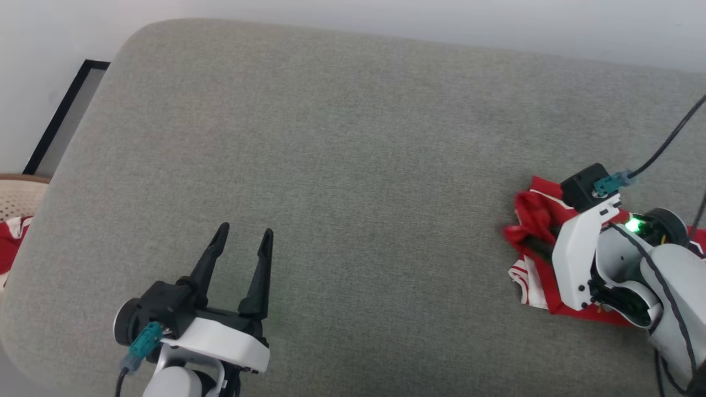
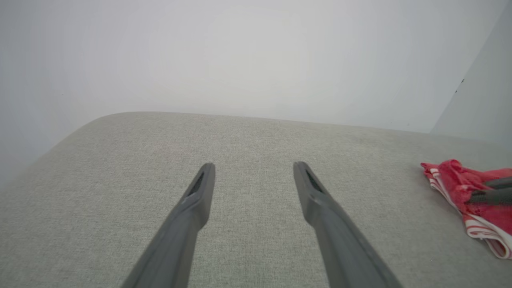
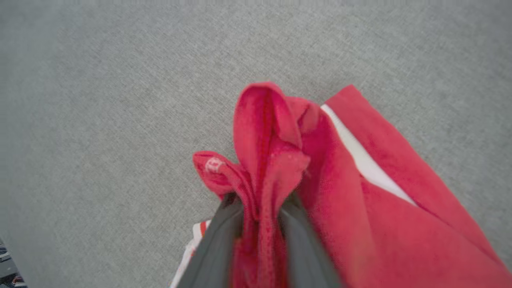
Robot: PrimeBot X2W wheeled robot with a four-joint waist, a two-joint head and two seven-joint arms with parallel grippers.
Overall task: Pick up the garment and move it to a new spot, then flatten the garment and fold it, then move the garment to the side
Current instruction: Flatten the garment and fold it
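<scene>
The garment, bright red with white stripes and striped trim, lies crumpled at the right end of the grey cushion. My right gripper reaches into it from the right. In the right wrist view a raised fold of the garment is pinched between the two dark fingers of the right gripper. My left gripper hovers open and holds nothing over the cushion's front left. The left wrist view has the left gripper open, and the garment far to its right.
A woven basket holding red-and-white cloth sits off the cushion's left end. A black-framed panel leans by the pale wall. A dark cable trails from the right wrist. Bare cushion spans the middle.
</scene>
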